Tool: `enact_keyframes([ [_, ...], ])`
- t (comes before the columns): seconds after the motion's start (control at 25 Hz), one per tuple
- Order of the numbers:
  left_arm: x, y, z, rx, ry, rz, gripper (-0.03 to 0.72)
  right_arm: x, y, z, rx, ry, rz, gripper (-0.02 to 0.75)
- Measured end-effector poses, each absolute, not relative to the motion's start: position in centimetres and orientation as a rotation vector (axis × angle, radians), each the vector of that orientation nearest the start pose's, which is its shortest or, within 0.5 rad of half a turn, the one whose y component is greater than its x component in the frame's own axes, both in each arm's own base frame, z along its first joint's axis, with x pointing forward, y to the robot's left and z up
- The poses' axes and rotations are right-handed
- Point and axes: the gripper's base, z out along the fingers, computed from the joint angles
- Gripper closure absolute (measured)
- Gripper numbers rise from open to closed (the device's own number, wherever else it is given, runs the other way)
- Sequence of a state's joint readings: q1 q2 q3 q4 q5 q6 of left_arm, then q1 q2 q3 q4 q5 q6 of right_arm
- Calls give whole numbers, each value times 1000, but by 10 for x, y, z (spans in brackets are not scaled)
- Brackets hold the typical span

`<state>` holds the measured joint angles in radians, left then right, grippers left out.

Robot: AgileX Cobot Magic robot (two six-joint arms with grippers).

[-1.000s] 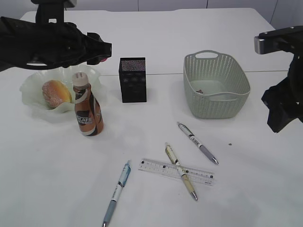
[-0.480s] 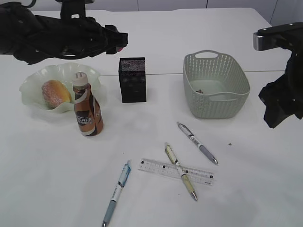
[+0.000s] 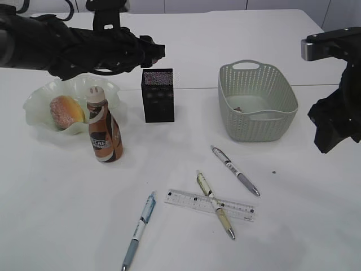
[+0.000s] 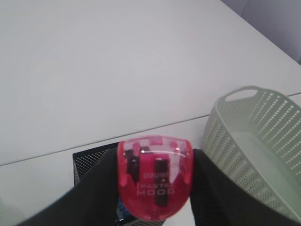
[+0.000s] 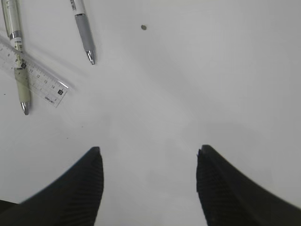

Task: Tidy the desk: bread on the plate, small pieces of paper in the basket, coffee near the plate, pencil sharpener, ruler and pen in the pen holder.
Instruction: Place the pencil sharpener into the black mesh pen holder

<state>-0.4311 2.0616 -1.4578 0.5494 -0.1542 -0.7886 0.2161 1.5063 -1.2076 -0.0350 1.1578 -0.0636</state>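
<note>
My left gripper (image 3: 157, 52) (image 4: 155, 153) is shut on the red translucent pencil sharpener (image 4: 155, 181), holding it in the air just above and behind the black mesh pen holder (image 3: 158, 96) (image 4: 87, 160). The bread (image 3: 66, 110) lies on the green plate (image 3: 34, 107), with the coffee (image 3: 104, 132) upright beside it. The ruler (image 3: 180, 199) (image 5: 40, 80) lies flat under a yellow pen (image 3: 214, 204); a grey pen (image 3: 235, 170) and a blue pen (image 3: 139, 228) lie nearby. My right gripper (image 3: 328, 148) (image 5: 149, 157) hovers open over bare desk at the right.
The grey-green basket (image 3: 256, 121) (image 4: 254, 141) stands right of the pen holder with a small scrap (image 3: 237, 109) inside. A tiny dark speck (image 3: 274, 172) (image 5: 144, 27) lies on the desk between the basket and the pens.
My left arm has carried the sharpener to the right, from above the plate to over the pen holder. The right arm has barely moved.
</note>
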Motion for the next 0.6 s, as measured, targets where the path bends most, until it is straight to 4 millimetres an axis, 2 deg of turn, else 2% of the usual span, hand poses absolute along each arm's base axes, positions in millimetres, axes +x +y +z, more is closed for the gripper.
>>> enact_keyframes([
  [0.4,441,-210,183,276,1996,-534,369,282,59,287,-426,2907,-26,280],
  [0.6,445,-206,173,272,1999,-540,369,282,59,287,-426,2907,-26,280],
])
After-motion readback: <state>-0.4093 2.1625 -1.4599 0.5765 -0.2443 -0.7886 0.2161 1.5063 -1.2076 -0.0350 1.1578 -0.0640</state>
